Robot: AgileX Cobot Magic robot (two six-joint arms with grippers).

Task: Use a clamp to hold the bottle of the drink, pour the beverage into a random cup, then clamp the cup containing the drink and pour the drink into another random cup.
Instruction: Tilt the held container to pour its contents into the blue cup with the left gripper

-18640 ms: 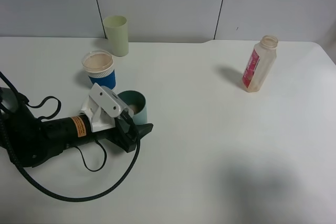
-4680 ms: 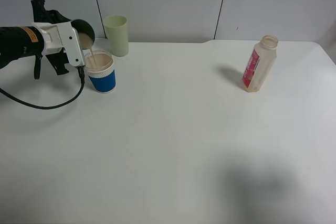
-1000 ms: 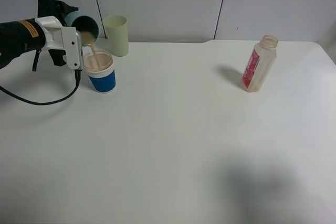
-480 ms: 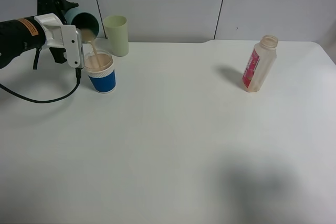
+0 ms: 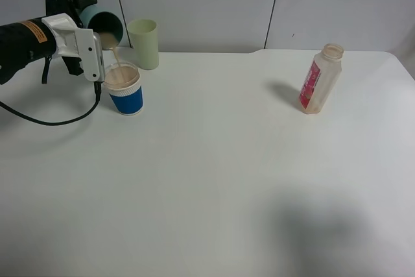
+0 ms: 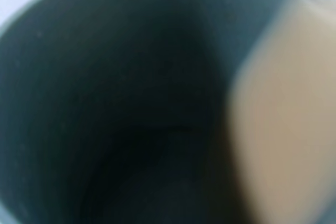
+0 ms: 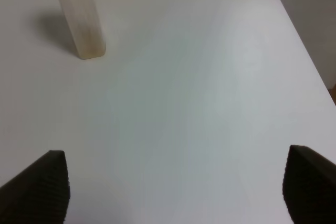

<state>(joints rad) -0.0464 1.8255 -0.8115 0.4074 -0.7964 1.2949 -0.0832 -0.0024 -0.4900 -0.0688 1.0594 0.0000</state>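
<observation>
At the far left of the exterior view, my left gripper (image 5: 86, 17) is shut on the teal cup containing the drink (image 5: 102, 24). The cup is tipped steeply, its mouth over the blue paper cup (image 5: 124, 92). A thin stream of beige beverage (image 5: 115, 53) falls into the paper cup, which is nearly full. The left wrist view shows only the teal cup's dark inside (image 6: 115, 103), with beverage (image 6: 283, 119) along one side. The bottle (image 5: 320, 79) stands upright at the right; its lower part (image 7: 79, 14) shows beyond my right gripper (image 7: 172, 184), which is open and holds nothing.
A pale yellow-green tumbler (image 5: 143, 43) stands upright just behind the paper cup, near the back wall. A black cable (image 5: 52, 118) hangs from the left arm onto the white table (image 5: 220, 173). The right arm is outside the exterior view.
The teal cup has risen a little and tipped further, and the stream keeps running into the paper cup. The bottle and right gripper have not moved.
</observation>
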